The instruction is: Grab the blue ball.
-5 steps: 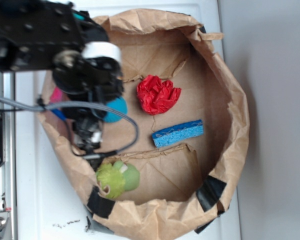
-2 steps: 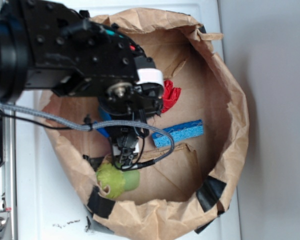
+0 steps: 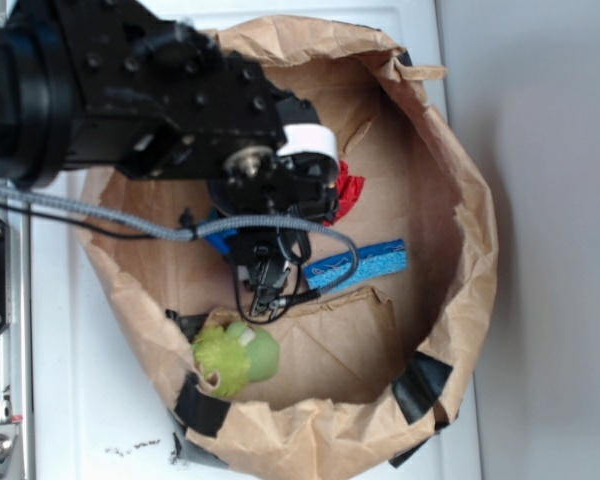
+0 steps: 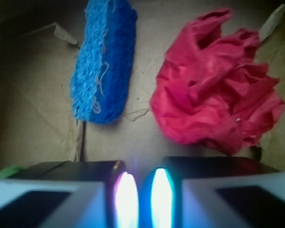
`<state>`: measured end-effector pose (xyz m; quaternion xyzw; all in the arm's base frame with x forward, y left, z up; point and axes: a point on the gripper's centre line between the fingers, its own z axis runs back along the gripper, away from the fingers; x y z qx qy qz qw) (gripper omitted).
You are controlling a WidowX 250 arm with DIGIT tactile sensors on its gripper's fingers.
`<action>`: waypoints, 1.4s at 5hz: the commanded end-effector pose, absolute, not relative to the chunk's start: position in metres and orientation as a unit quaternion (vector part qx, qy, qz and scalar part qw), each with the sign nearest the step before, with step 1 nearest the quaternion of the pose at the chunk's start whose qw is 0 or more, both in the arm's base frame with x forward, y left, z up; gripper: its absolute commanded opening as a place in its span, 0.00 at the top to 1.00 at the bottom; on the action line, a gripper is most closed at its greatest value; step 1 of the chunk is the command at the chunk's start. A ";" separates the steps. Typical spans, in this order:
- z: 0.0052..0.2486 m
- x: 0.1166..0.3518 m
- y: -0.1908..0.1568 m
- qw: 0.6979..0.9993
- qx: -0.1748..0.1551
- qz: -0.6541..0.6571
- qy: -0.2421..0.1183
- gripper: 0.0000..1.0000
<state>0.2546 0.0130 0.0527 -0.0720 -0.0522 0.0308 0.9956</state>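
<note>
The blue ball does not show in the wrist view; in the exterior view a sliver of it shows at the left edge of my black arm (image 3: 180, 110), which covers the middle-left of the bag floor. In the wrist view my gripper (image 4: 140, 192) is at the bottom edge. Its two fingers (image 4: 126, 197) stand almost together, with a thin dark gap and a bright glare on their inner faces. I see nothing between them. Ahead of the fingertips lie the flat blue sponge (image 4: 104, 66) on the left and the red paper wad (image 4: 218, 90) on the right.
Everything sits in a rolled-down brown paper bag (image 3: 470, 230) on a white surface. A yellow-green fuzzy ball (image 3: 232, 358) lies at the bag's near-left wall. The sponge (image 3: 365, 263) and a sliver of the red wad (image 3: 348, 188) show beside the arm. A grey cable (image 3: 100, 210) loops across.
The arm has swung right from the bag's left side towards the middle. It now covers most of the spot where the blue ball showed a second ago, and most of the red wad.
</note>
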 end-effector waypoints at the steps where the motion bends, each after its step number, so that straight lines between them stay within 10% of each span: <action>1: 0.076 0.273 0.017 0.993 -0.078 0.037 -0.075 1.00; 2: 0.085 0.275 0.019 0.994 -0.082 0.037 -0.069 1.00; 3: 0.087 0.273 0.033 0.995 -0.075 0.028 -0.060 0.00; 7: 0.057 0.257 0.065 0.998 -0.036 -0.018 -0.056 0.00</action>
